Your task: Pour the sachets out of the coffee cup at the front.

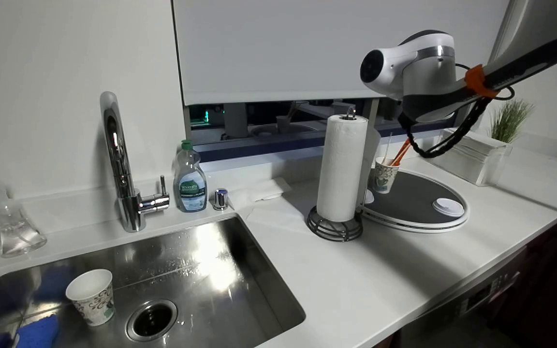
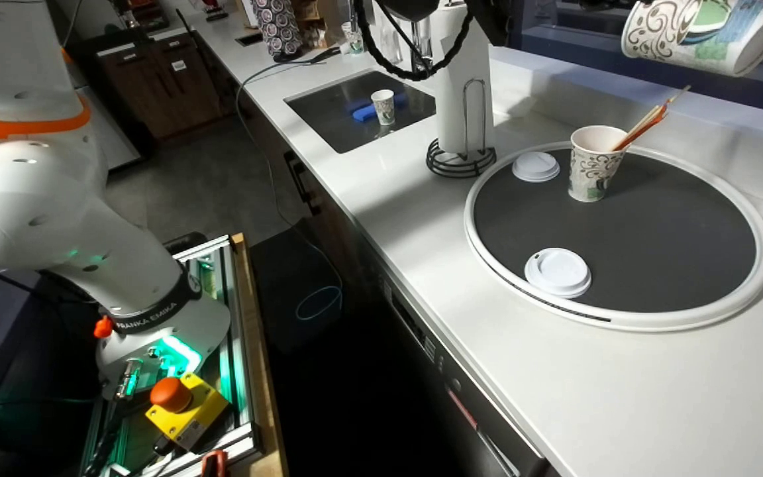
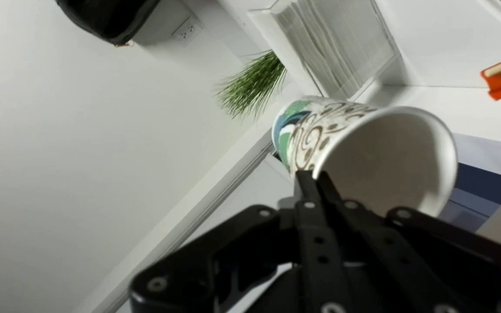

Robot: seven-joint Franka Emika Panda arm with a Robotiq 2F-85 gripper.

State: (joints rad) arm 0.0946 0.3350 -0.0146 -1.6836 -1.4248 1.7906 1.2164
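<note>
The gripper (image 3: 315,174) and the coffee cup (image 3: 363,152) in its grip are hidden behind the arm (image 1: 418,72) in an exterior view, where the paper towel roll (image 1: 344,166) also covers part of the turntable (image 2: 660,252) and of one lid (image 2: 536,166). In an exterior view the top border cuts off most of the gripper and a sliver of the coffee cup (image 2: 706,33).

The wrist view shows the two fingers together, clamped on the coffee cup's wall at the rim; which finger sits inside is too dark to make out. The coffee cup is white paper printed with brown scrolls, with green and blue patches toward its base. It is raised above the worktop (image 2: 673,391), tipped nearly on its side, its shaded inside in sight from the wrist. Whether it hangs straight over the turntable, I cannot tell.

A similar paper cup (image 2: 591,165) stands upright toward the turntable's back rim, with orange and pale strips (image 2: 645,126) leaning out; whether these are sachets or stirrers, I cannot tell.

The second lid (image 2: 558,272) lies by the front rim. A broad strip of bare worktop runs between the turntable and the front edge, reaching past the roll to the sink (image 1: 211,309).
</note>
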